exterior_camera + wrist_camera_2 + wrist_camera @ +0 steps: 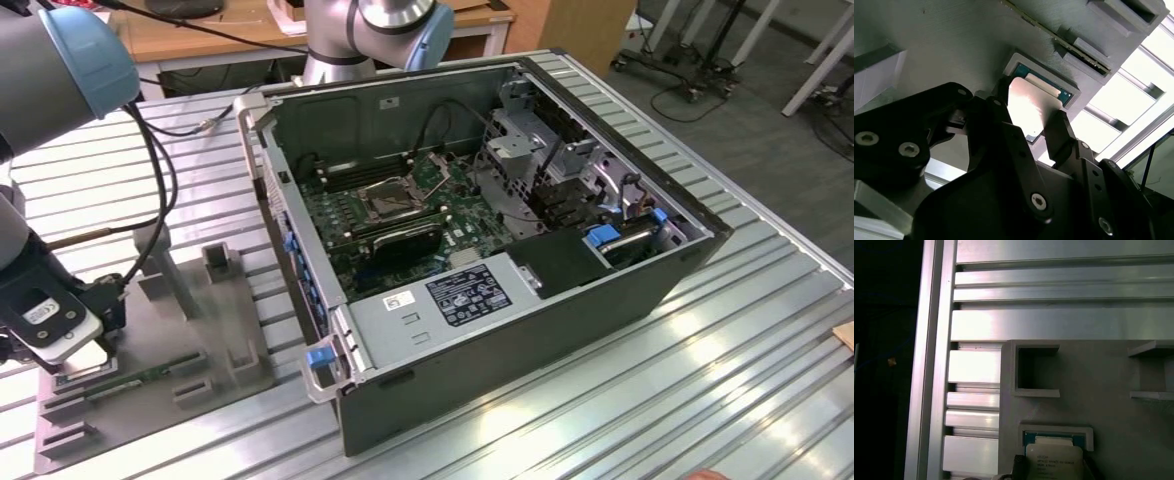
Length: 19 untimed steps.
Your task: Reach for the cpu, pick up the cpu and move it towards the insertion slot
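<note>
— Silver-grey metal, square, between the black fingers (pixel 1064 135): is that the cpu (pixel 1031 107)?

— Yes. In both wrist views it lies flat in a shallow pocket near one edge of the grey tray (pixel 954 40), with a strip of its green rim showing on the far side.

— How do the jaws stand to it?

— Astride it. The gripper (pixel 1030 101) is directly over the cpu, one finger against each of two opposite sides, the chip centred between them. The jaws look closed onto it. I judge it gripped but not yet raised, since it sits level within the pocket's rim.

— Is there a long axis to mind?

— None, as it is square.

— And the slot?

— In the exterior view the gripper (pixel 67 365) is low at the left, over the tray (pixel 227 340). The slot (pixel 396 197), a silver frame with a dark centre, lies on the board inside the open case (pixel 534 330). It is well apart from the tray, toward the exterior view's right and farther from the camera. The case's side wall stands between tray and slot.
</note>
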Each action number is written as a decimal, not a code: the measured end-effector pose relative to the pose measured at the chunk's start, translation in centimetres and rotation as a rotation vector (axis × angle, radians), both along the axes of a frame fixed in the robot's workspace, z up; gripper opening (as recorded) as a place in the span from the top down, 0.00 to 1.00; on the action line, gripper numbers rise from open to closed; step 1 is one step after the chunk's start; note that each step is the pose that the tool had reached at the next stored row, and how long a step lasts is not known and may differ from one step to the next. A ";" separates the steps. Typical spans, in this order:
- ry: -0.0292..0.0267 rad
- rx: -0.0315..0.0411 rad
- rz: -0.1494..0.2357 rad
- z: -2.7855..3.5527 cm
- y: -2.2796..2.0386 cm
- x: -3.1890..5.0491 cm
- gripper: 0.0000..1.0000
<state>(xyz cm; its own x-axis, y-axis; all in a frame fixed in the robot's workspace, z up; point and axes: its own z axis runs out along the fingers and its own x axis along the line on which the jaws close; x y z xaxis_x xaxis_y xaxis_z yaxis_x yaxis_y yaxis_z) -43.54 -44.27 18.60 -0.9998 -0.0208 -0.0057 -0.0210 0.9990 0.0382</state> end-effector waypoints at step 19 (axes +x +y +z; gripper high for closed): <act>-0.0004 0.0008 0.000 2.39 0.00 0.01 0.47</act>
<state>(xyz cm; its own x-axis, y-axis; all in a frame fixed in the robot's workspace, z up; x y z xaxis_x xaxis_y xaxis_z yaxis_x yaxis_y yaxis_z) -43.53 -44.26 20.99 -0.9998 -0.0208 -0.0061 -0.0210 0.9990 0.0390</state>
